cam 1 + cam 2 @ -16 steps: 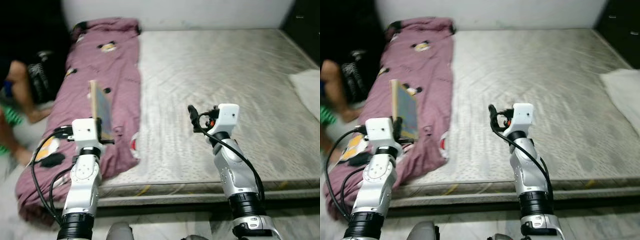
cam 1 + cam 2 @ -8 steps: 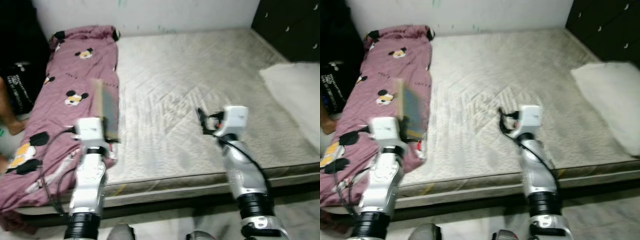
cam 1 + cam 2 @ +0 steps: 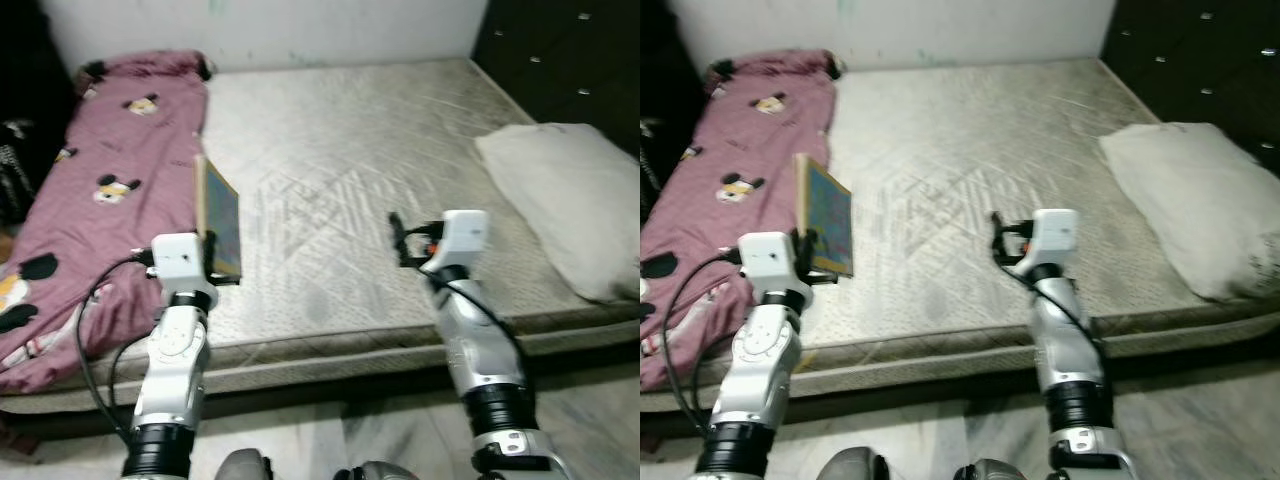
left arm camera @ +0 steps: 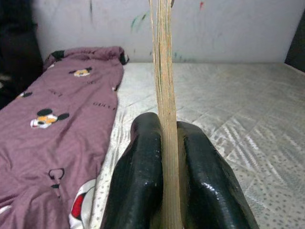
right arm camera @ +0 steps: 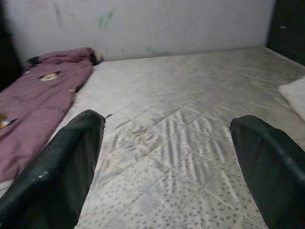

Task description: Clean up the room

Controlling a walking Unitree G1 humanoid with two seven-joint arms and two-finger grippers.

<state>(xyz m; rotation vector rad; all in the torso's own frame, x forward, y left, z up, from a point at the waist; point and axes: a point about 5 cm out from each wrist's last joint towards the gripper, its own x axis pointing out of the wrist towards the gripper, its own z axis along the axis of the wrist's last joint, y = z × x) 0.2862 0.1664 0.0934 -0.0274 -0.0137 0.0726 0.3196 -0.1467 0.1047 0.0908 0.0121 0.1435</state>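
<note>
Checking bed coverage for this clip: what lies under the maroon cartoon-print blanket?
The maroon blanket is spread along the left side of the bare grey mattress, its near end drooping over the edge. Anything beneath the fabric is covered and cannot be seen.

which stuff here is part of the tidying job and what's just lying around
In the job: book, held upright in the shut left claw; open right claw.
Just there: purple blanket, white pillow, mattress, dark dresser.

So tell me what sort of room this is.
Most likely a bedroom: a bare mattress low to the floor, a purple cartoon-print blanket along its edge, and a white pillow on it beside a dark dresser.
</note>
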